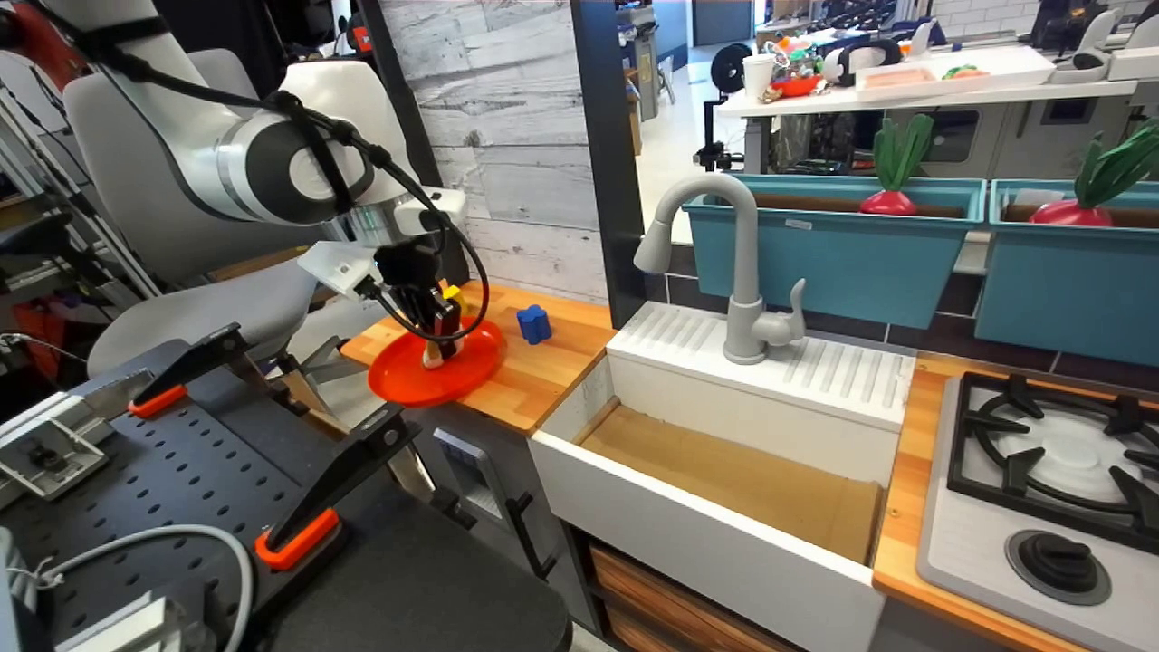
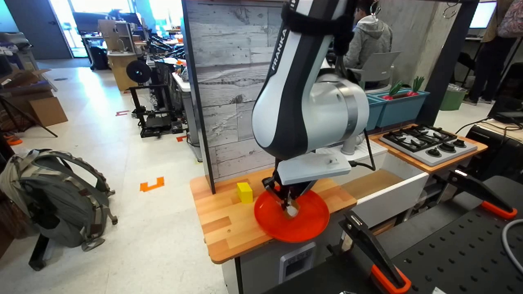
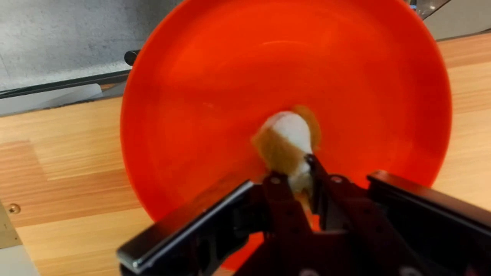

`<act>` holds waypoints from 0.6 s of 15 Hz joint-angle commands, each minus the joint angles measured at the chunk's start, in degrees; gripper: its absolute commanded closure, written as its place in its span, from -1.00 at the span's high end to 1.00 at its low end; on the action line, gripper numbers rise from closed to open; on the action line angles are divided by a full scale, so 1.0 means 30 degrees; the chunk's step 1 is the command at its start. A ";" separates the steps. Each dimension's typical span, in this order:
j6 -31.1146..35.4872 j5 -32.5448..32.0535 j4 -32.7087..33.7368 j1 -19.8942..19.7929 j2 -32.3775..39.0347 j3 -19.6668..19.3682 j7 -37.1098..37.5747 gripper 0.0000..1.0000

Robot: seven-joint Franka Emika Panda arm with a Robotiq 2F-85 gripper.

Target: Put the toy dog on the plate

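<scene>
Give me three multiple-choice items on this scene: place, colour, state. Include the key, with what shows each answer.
1. Where is the blue block?
A) In the sink
B) On the wooden counter
C) On the stove

2. What colour is the toy dog?
A) Black
B) Green
C) Brown and white

3. How is the gripper?
A) Shut on the toy dog
B) Wide open
C) Out of view

Key:
1 B: an exterior view shows it there, beside the plate.
2 C: the wrist view shows brown and white patches.
3 A: there, its fingers sit close on both sides of the toy dog.

Blue block (image 1: 534, 324); yellow block (image 2: 245, 192)
</scene>
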 commanded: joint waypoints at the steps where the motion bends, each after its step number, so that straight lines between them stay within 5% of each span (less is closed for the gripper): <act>1: -0.0476 -0.0612 0.0687 0.0412 0.0406 -0.0365 0.0635 -0.06; 9: 0.2241 -0.0613 -0.4119 0.1117 -0.3995 0.0013 0.0282 1.00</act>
